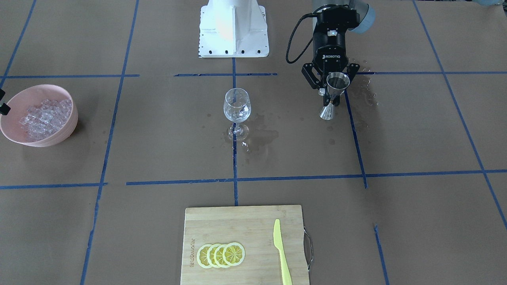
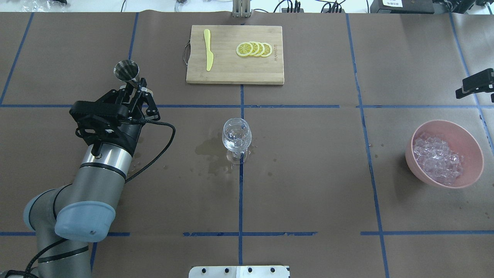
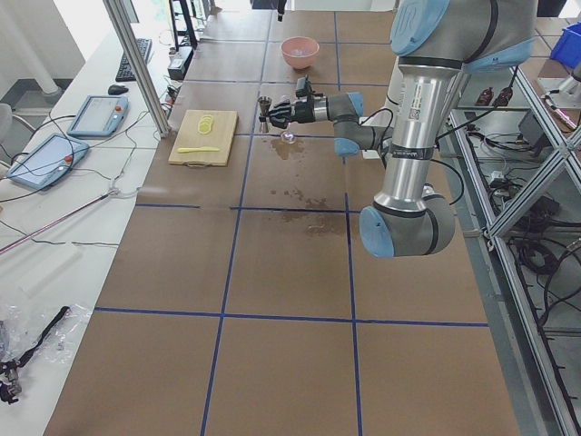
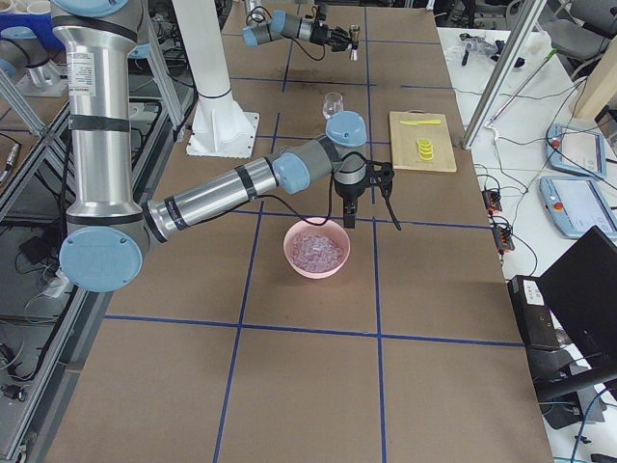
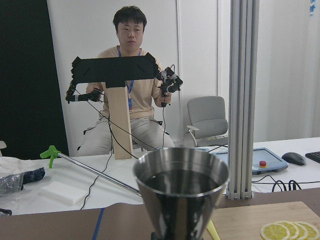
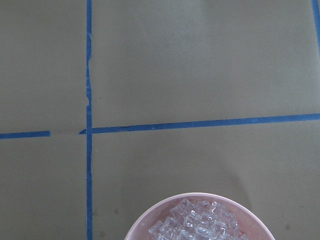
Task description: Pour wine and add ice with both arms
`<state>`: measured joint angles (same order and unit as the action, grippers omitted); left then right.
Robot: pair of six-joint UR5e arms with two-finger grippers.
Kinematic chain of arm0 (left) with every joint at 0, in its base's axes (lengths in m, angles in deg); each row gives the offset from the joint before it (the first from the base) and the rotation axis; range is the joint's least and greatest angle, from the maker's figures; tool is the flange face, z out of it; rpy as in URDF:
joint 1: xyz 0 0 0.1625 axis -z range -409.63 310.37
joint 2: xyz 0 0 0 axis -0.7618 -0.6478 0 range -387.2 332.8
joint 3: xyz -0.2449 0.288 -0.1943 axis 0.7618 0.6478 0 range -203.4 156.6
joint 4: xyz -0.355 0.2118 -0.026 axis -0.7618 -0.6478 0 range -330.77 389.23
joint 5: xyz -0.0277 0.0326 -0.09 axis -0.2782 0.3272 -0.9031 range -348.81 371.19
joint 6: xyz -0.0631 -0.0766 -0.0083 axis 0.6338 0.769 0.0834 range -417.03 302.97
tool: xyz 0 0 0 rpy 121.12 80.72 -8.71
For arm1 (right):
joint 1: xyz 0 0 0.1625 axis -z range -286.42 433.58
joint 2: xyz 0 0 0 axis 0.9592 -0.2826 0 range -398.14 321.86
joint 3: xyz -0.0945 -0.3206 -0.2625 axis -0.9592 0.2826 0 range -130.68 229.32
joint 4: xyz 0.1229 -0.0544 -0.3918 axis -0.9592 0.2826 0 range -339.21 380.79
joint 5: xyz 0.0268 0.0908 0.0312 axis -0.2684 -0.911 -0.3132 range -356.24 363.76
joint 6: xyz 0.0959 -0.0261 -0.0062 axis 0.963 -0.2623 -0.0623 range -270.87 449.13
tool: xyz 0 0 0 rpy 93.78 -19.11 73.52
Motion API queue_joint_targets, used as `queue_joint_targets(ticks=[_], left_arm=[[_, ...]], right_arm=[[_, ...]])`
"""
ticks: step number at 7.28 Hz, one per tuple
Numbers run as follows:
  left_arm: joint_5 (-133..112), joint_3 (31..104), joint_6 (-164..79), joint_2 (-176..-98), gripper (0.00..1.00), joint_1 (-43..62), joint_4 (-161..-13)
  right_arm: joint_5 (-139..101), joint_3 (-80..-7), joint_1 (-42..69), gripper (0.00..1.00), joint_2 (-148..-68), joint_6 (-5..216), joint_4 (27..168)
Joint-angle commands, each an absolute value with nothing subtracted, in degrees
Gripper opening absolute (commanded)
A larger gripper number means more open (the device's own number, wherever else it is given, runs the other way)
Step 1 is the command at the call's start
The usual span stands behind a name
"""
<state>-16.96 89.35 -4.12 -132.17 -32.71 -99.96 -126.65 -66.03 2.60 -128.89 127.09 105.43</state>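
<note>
My left gripper (image 1: 330,99) is shut on the waist of an upright steel jigger (image 1: 327,112), left of the stemmed glass (image 2: 236,135) in the overhead view. The jigger (image 5: 181,192) stands in the lower middle of the left wrist view; I cannot tell whether wine is in it. Something clear glistens in the glass (image 1: 237,106). The ice (image 2: 436,158) is piled in a pink bowl (image 2: 472,152) at the right. My right gripper (image 4: 349,207) hangs just beyond the bowl's far rim, only partly seen at the overhead view's edge (image 2: 476,83); it is open. The right wrist view shows the ice (image 6: 200,225) below.
A bamboo cutting board (image 2: 231,71) with lemon slices (image 2: 254,49) and a yellow plastic knife (image 2: 208,54) lies at the far side. Dark wet stains (image 2: 210,152) mark the brown paper by the glass. The white pedestal (image 1: 233,29) stands at the robot's base.
</note>
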Motion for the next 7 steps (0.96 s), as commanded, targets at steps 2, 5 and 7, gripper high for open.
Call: queue_joint_targets(ticks=[2, 5, 7], left_arm=[[-17.02, 89.1, -7.37, -134.42, 0.0, -33.36, -99.79], [-17.02, 88.84, -7.46, -137.92, 0.0, -35.56, -94.9], [-17.11, 88.75, -8.41, -140.13, 0.0, -37.66, -89.97]], right_arm=[[-119.83, -67.23, 10.18, 1.0, -134.97, 134.18, 94.94], [-118.58, -67.23, 14.86, 1.0, -139.82, 135.8, 90.94], [-118.4, -67.23, 15.84, 1.0, -140.8, 136.15, 90.4]])
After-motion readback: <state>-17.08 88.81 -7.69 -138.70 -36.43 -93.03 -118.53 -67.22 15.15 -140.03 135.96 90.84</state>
